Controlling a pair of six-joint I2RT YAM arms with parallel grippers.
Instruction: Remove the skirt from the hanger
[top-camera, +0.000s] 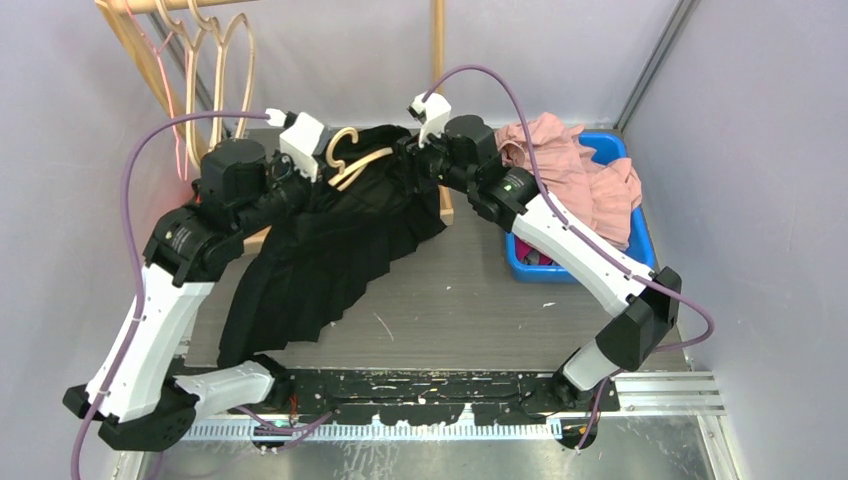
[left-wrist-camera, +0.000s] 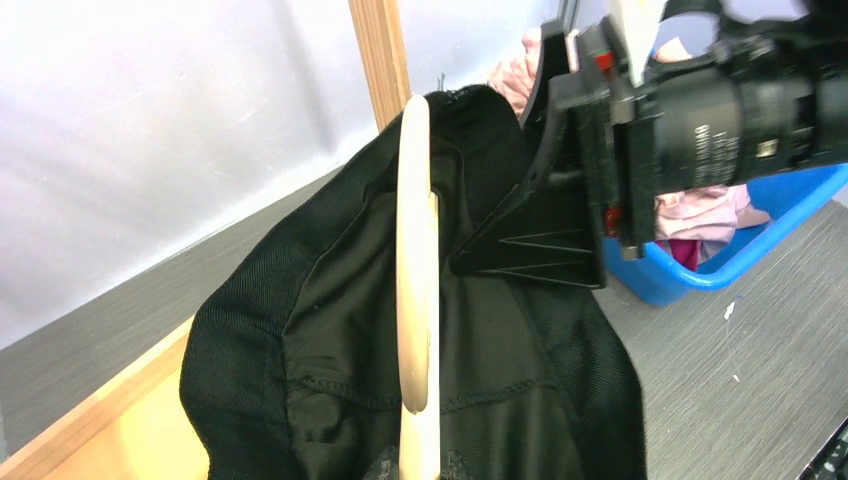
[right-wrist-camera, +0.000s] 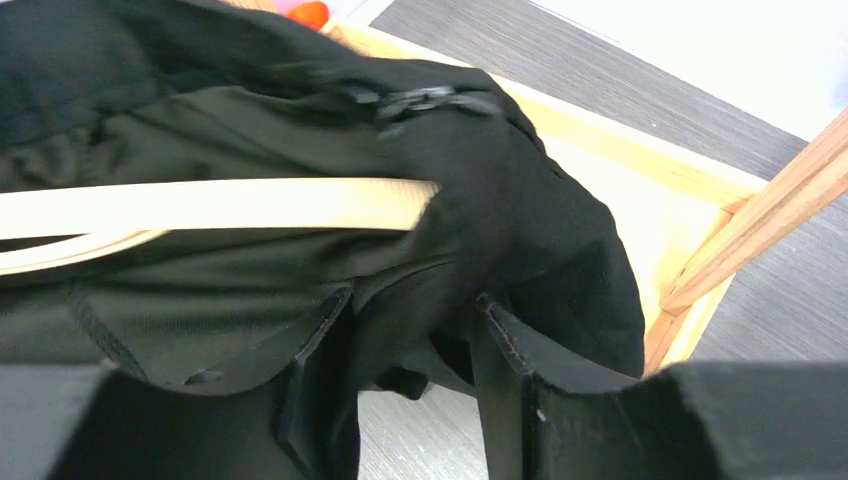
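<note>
The right gripper (right-wrist-camera: 412, 318) is closing on a fold of the black skirt (top-camera: 320, 250) near the tabletop's far edge, jaws about half open; it should then draw the waistband steadily off the hanger (top-camera: 352, 165) end. The left gripper (top-camera: 316, 155) holds the wooden hanger.

Left of bin (top-camera: 527, 262), skirt (top-camera: 320, 260) on hanger (top-camera: 352, 160)

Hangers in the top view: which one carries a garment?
The pale wooden hanger mid-table, sitting inside the black skirt. The other hangers hang bare from the rail at upper left.
</note>
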